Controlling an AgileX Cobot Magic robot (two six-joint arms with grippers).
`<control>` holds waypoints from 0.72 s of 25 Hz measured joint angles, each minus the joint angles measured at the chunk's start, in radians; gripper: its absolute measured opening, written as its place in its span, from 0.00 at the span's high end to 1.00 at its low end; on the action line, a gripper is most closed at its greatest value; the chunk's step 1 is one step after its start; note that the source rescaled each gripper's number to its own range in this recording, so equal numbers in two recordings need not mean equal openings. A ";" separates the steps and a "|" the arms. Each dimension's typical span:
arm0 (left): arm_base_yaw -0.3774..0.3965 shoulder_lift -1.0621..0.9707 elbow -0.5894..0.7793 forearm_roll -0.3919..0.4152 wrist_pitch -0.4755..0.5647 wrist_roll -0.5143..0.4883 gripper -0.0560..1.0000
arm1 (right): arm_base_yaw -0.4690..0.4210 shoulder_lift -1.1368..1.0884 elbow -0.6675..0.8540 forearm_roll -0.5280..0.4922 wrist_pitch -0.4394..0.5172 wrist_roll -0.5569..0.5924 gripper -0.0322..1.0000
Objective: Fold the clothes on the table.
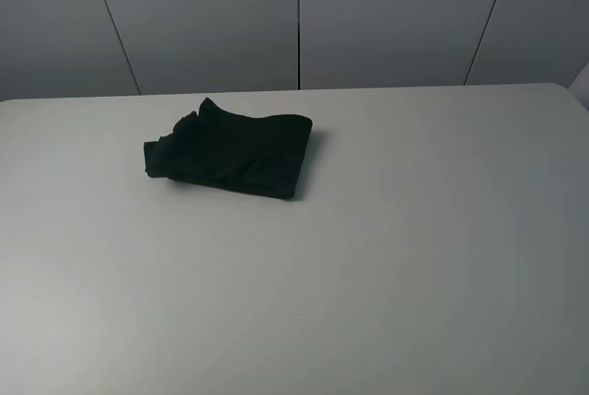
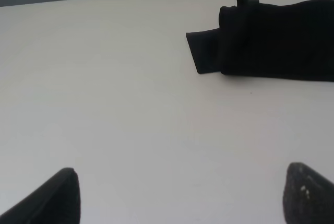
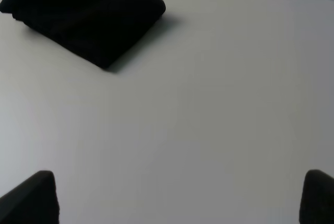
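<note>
The black T-shirt (image 1: 230,149) lies loosely bunched in an uneven heap on the white table (image 1: 386,257), left of centre and toward the far edge. Its print and neck label are hidden. It also shows in the left wrist view (image 2: 271,38) and the right wrist view (image 3: 83,15). Neither arm shows in the exterior high view. The left gripper (image 2: 180,195) is open and empty, well short of the shirt, with only its black fingertips (image 2: 57,198) showing. The right gripper (image 3: 180,198) is open and empty too, away from the shirt, its fingertips (image 3: 31,198) at the frame's corners.
Grey wall panels (image 1: 294,17) stand behind the table's far edge. The table's rounded far right corner (image 1: 561,91) is in view.
</note>
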State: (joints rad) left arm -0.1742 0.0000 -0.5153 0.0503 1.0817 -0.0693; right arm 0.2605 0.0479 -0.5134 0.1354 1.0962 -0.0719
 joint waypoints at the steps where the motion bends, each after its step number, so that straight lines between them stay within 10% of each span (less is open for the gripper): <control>1: 0.007 0.000 0.000 0.000 0.000 0.000 0.00 | -0.024 -0.021 0.000 0.000 -0.002 0.000 0.00; 9: 0.127 0.000 0.000 -0.002 0.000 -0.002 0.00 | -0.239 -0.047 0.000 -0.012 -0.002 -0.008 0.00; 18: 0.142 0.000 0.000 -0.024 0.000 -0.002 0.00 | -0.256 -0.047 0.000 -0.012 -0.002 -0.028 0.00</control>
State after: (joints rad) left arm -0.0320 0.0000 -0.5153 0.0265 1.0817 -0.0712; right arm 0.0050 0.0009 -0.5134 0.1229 1.0940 -0.1000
